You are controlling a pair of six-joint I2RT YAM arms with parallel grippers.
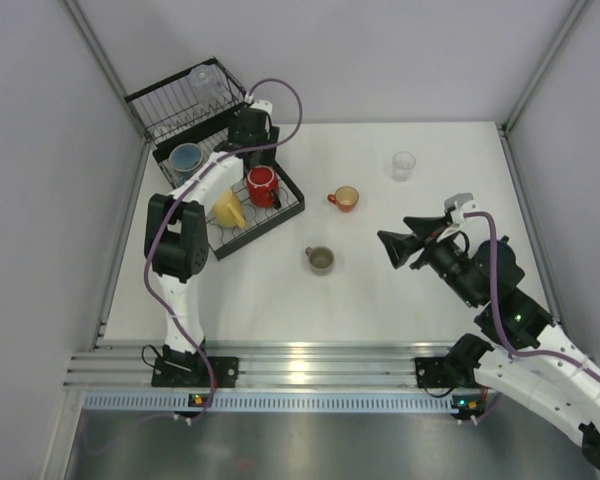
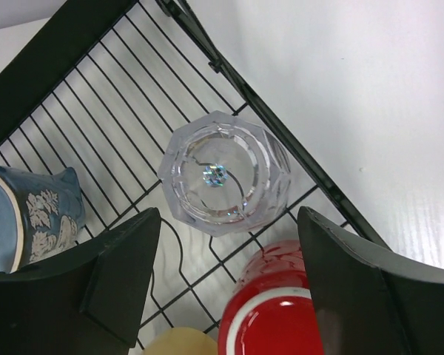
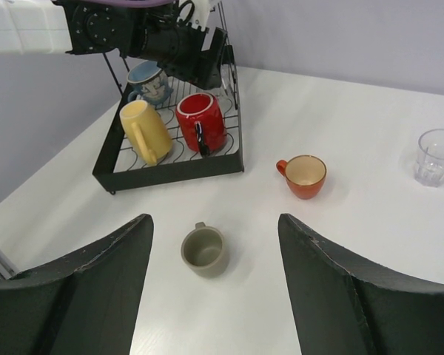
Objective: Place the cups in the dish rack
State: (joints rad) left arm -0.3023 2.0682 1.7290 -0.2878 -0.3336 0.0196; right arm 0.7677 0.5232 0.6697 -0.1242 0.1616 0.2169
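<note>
The black wire dish rack (image 1: 260,230) stands at the back left. Its tray holds a red mug (image 1: 262,186), a yellow mug (image 1: 229,208) and a blue mug (image 1: 186,158). A clear tumbler (image 1: 205,78) sits in the taller basket. My left gripper (image 1: 248,128) hovers open over the tray. In the left wrist view a clear tumbler (image 2: 222,174) stands on the wires just ahead of the open fingers (image 2: 126,266). An orange-red cup (image 1: 345,199), an olive-grey mug (image 1: 320,260) and a clear tumbler (image 1: 404,165) stand on the table. My right gripper (image 1: 395,250) is open and empty, right of the olive-grey mug (image 3: 203,251).
Grey walls close in the white table on the left, back and right. The rack's front wall (image 3: 170,171) faces the table's middle. The left arm stretches over the tray's left side. An aluminium rail runs along the near edge.
</note>
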